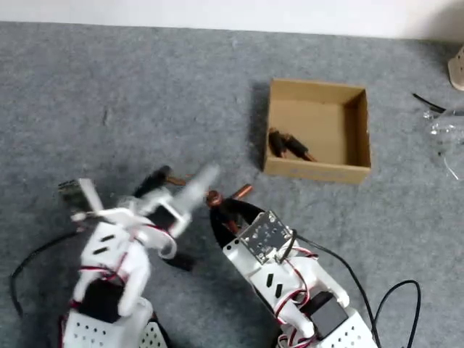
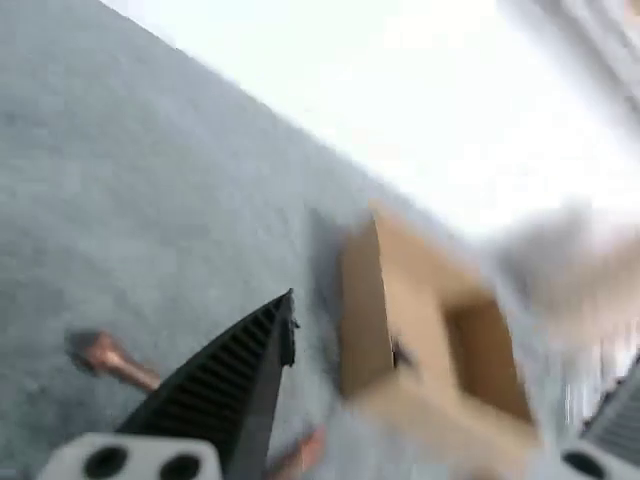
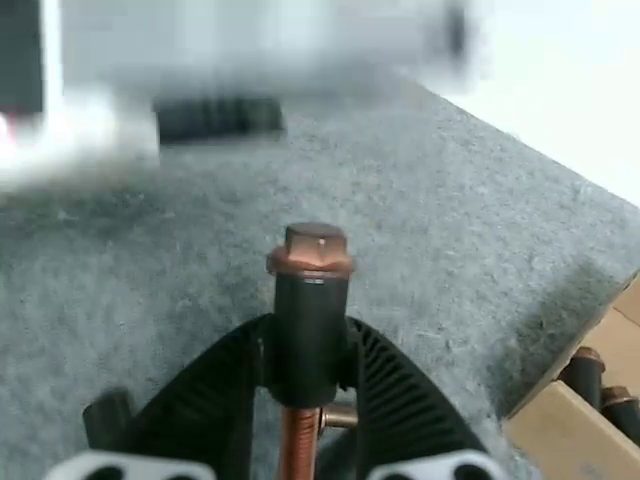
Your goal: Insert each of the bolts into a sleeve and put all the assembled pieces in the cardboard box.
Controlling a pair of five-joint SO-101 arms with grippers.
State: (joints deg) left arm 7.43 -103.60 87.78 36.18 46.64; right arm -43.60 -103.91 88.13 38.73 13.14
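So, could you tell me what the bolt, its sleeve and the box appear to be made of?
The bolt looks like copper-coloured metal, given the reddish sheen on its hex head and shank. The sleeve is matte black, plastic or rubber; I cannot tell which. The cardboard box is plain dull brown cardboard.

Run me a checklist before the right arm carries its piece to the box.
1. Bolt seated: the bolt has its head resting on top of the sleeve. Ok.
2. Grip: the right pincer is shut on the sleeve. Ok.
3. Room in the cardboard box: two assembled pieces lie by one wall and most of the floor is bare. Ok.
4. Path: a loose bolt lies on the carpet beside the right pincer, toward the box. Lift before crossing. Not ok.
5. Left arm: it is close to the right pincer, on the side away from the box. Whether they touch: cannot tell.
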